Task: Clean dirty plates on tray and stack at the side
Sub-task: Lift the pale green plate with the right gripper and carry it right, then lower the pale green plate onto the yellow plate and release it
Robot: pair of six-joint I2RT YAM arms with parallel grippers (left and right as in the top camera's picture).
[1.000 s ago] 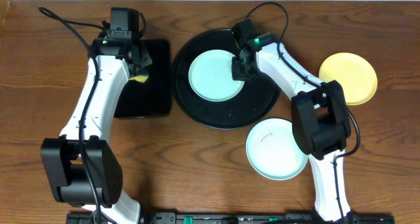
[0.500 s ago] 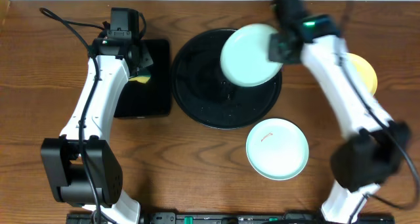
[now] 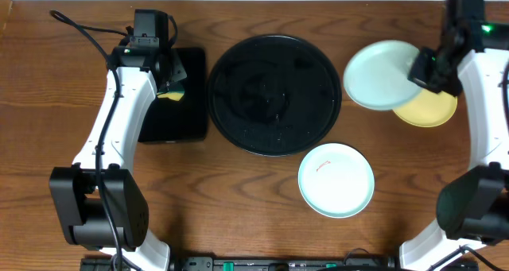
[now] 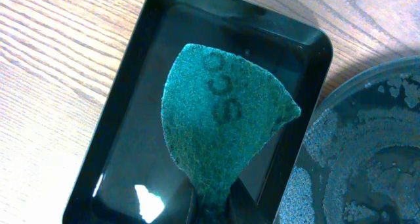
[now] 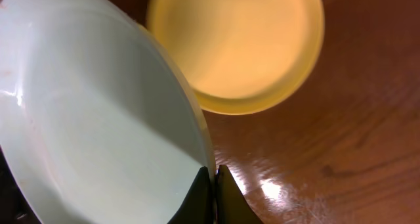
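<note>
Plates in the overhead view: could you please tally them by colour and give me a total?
Pale mint: 2, the held plate and the smeared plate
Pale yellow: 1, the yellow plate
Total: 3

2 white arms (image 3: pixel 119 116), black joints (image 3: pixel 99 207) — black cables (image 3: pixel 79 29), green light (image 3: pixel 483 29)

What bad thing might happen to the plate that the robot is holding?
The right pincer grips the mint plate only by its rim, so it might slip and drop. The plate hangs partly over the yellow plate, so it might knock against it or land off-centre.
</note>
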